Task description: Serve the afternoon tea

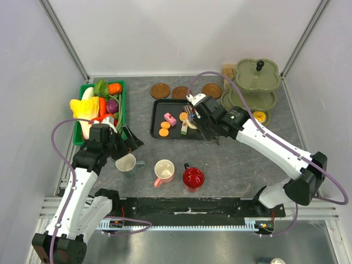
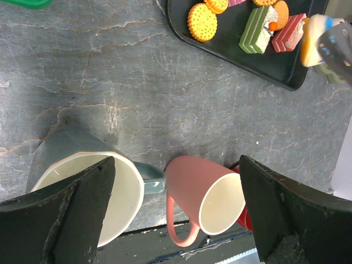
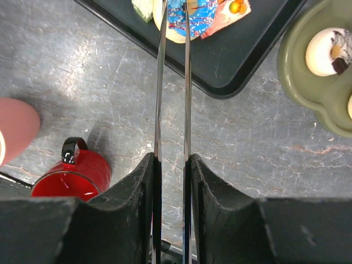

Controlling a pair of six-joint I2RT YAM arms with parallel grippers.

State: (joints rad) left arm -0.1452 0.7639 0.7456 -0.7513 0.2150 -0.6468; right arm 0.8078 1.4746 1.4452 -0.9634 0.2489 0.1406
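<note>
Toy cake (image 3: 199, 14) lifted above the black tray (image 3: 247, 49), between the tips of the metal tongs (image 3: 158, 110) being pinched by the right end effector (image 3: 171, 159). Likely needing carrying to the green stand (image 1: 231, 100), then releasing. Left end effector (image 2: 176, 159) hovering spread wide near the whitish mug (image 2: 126, 192).

Bench (image 1: 242, 165): grey stone, pale veins, faint rusty streaks.
Tray (image 1: 157, 118): black.
Biscuits (image 2: 202, 22): orange, dotted tops.
Striped cake slice (image 2: 256, 30): green and white bands.
Layered cake slice (image 2: 289, 33): pink-red, cream layers, orange topping.
Iced pastry (image 3: 192, 14): cream, blue pattern.
Metal tongs (image 3: 160, 99): silvery.
Pink mug (image 1: 164, 171): salmon outside, cream inside.
Red mug (image 1: 193, 177): glossy red, black handle.
Whitish mug (image 1: 126, 163): grey-blue outside, cream inside.
Basket (image 1: 122, 104): bright green.
Tiered stand (image 1: 256, 77): olive green.
Coasters (image 1: 160, 90): brown.
Left claw (image 2: 176, 165), right claw (image 3: 172, 159): black.
Cables (image 1: 53, 144): purple.
</note>
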